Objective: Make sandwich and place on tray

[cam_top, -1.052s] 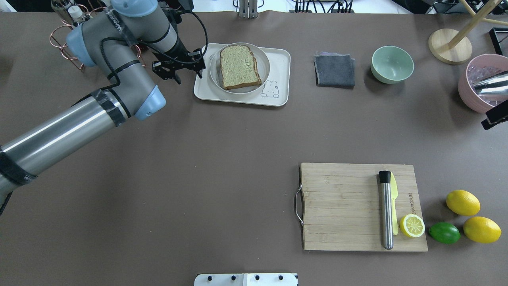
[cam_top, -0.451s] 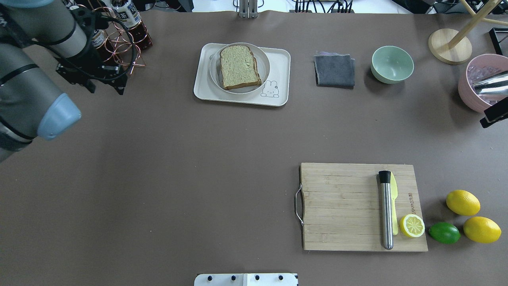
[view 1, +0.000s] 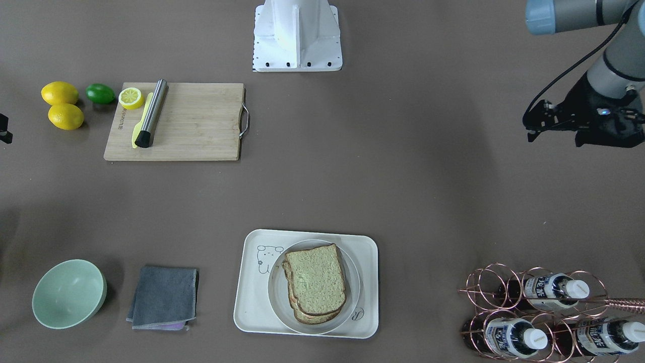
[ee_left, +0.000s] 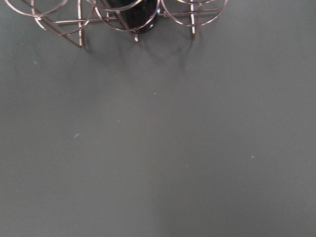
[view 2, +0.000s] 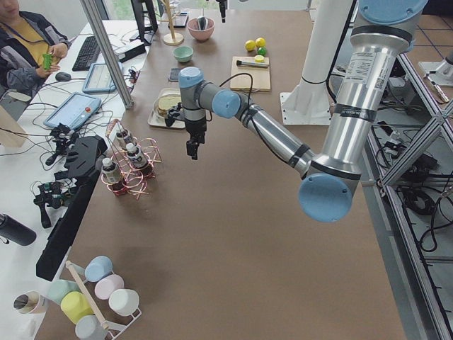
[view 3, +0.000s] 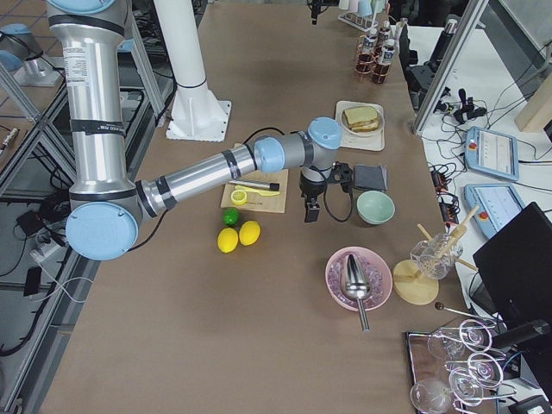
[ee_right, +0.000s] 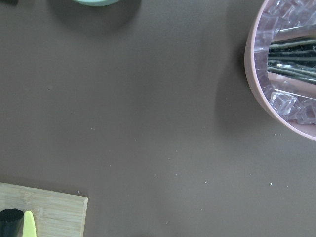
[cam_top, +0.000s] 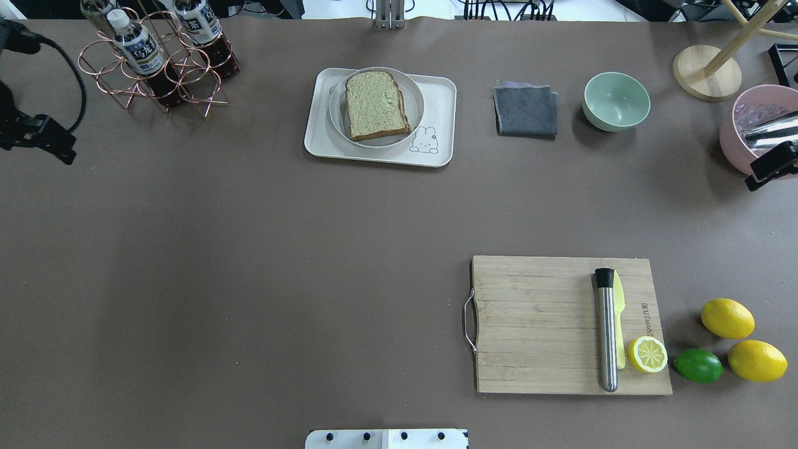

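Observation:
The sandwich (cam_top: 374, 105) is two stacked brown-crusted bread slices on a round white plate (cam_top: 416, 100), which stands on the cream tray (cam_top: 439, 112) at the far middle. Both slices show in the front view (view 1: 316, 282); any egg between them is hidden. The tray (view 1: 252, 307) carries a rabbit drawing. My left gripper (view 1: 554, 140) hangs open and empty over bare table at the far left, well away from the tray, and shows at the overhead view's left edge (cam_top: 37, 134). A black part of my right gripper (cam_top: 773, 168) shows by the pink bowl; it is open and empty.
A copper bottle rack (cam_top: 156, 56) stands far left, near my left gripper. A grey cloth (cam_top: 525, 110), green bowl (cam_top: 616, 100) and pink ice bowl (cam_top: 757, 131) line the far right. A cutting board (cam_top: 536, 324) with a muddler, knife and lemon half lies near right, beside whole lemons and a lime.
My left arm has drawn back from beside the tray to the table's left edge, uncovering the bottle rack. The sandwich, plate and tray have not moved.

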Motion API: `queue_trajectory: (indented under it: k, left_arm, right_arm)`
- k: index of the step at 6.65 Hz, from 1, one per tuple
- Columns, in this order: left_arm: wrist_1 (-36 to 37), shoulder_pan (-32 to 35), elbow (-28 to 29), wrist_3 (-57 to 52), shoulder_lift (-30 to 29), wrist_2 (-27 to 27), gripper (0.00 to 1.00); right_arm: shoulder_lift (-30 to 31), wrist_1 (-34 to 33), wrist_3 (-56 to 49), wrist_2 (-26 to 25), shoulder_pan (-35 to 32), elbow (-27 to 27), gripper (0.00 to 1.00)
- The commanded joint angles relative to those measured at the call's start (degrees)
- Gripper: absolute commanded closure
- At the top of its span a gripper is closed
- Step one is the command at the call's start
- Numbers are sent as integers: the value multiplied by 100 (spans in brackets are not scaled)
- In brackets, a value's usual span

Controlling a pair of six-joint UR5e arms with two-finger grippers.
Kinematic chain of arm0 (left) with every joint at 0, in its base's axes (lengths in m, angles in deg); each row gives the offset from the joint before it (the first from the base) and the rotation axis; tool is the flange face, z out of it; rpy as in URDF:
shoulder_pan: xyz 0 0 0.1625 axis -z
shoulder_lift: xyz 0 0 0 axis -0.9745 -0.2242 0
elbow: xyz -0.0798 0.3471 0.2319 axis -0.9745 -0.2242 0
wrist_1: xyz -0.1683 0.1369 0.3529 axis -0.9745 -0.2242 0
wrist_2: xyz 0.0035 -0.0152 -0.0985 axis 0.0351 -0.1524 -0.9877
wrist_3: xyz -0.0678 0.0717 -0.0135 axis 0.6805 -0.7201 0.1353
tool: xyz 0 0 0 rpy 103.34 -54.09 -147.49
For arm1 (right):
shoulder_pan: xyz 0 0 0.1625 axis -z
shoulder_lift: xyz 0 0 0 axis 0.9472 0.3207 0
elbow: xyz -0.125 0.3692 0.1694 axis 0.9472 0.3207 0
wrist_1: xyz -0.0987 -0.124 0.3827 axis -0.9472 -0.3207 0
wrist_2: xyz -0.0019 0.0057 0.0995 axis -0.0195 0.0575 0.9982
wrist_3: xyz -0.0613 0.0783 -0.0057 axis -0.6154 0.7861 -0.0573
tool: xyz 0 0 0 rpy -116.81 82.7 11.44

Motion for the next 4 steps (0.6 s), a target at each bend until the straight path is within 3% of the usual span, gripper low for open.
queue_trajectory:
  k: [1, 3, 4]
  left_arm:
    - [40, 988, -92, -1682, 937, -27, 3]
    - [110, 1799, -57, -2688, 1606, -508, 3]
    - [154, 1941, 22, -2996, 1652, -510, 3]
  right_arm:
    - [153, 5, -258, 154, -201, 29, 0]
    - [426, -3, -994, 181, -595, 124, 0]
    - [549, -4, -1354, 172, -745, 151, 0]
